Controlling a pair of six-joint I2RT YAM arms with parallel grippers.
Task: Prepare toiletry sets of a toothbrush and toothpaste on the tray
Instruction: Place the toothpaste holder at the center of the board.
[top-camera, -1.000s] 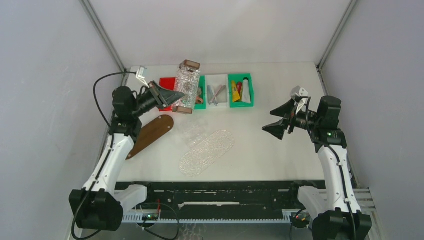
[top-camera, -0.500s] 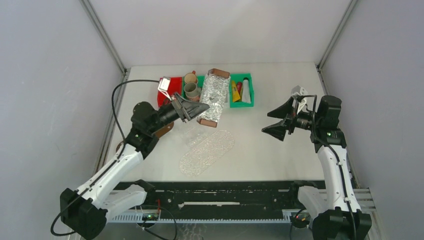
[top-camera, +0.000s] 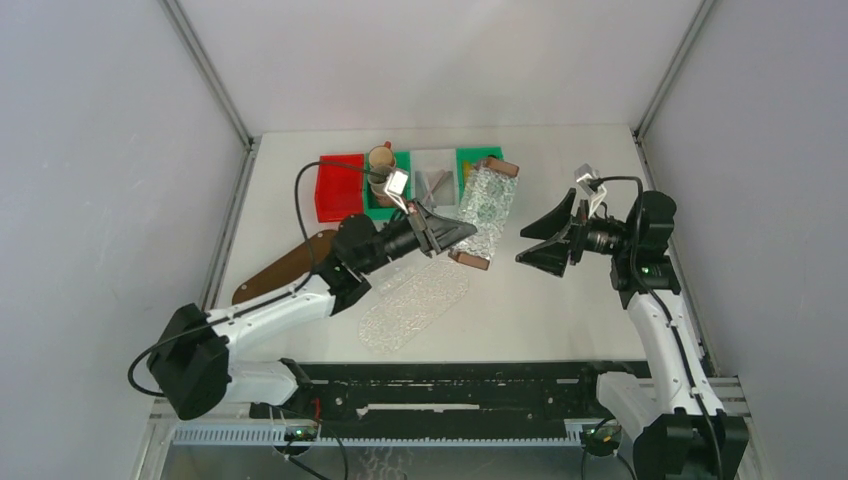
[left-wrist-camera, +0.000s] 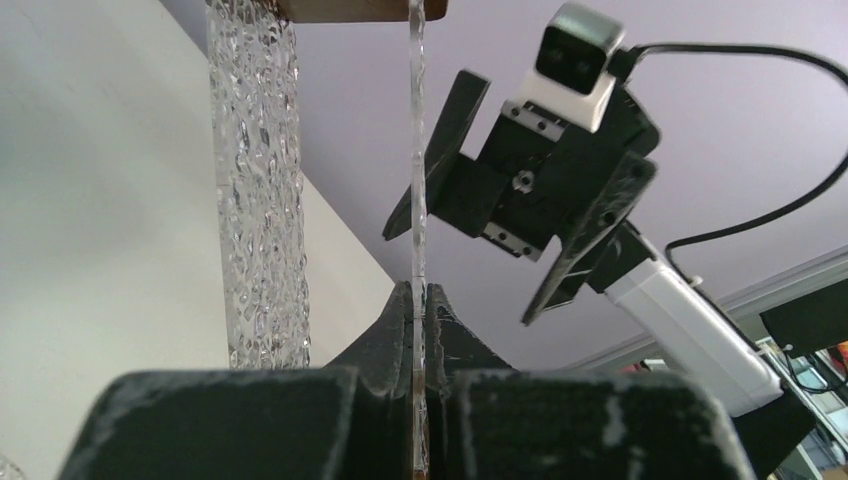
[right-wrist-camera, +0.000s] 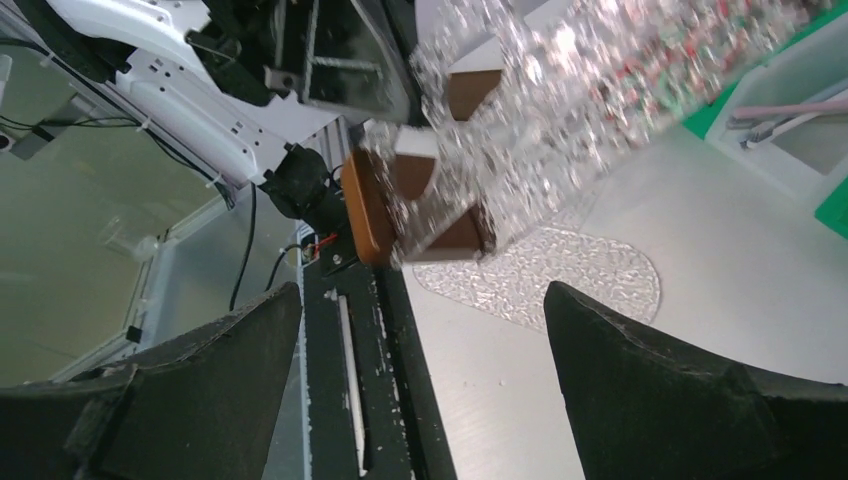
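Note:
My left gripper (top-camera: 460, 233) is shut on the rim of a clear textured tray (top-camera: 487, 208) with brown wooden end handles. It holds the tray tilted in the air, over the right green bin (top-camera: 468, 157). In the left wrist view the jaws (left-wrist-camera: 418, 296) pinch the tray's thin edge (left-wrist-camera: 417, 180). My right gripper (top-camera: 522, 250) is open and empty, just right of the tray, which fills its view (right-wrist-camera: 560, 110). Pale toothbrushes (top-camera: 432, 184) lie in the white bin. The toothpaste tubes are hidden behind the tray.
A red bin (top-camera: 340, 186) and a green bin with mugs stand at the back. A brown oval board (top-camera: 285, 268) lies at the left. A clear textured oval plate (top-camera: 415, 300) lies mid-table and shows in the right wrist view (right-wrist-camera: 560, 275).
My left arm has swung the tray to the right, from beside the red bin to the right green bin, close to the right gripper. The right gripper has shifted slightly left.

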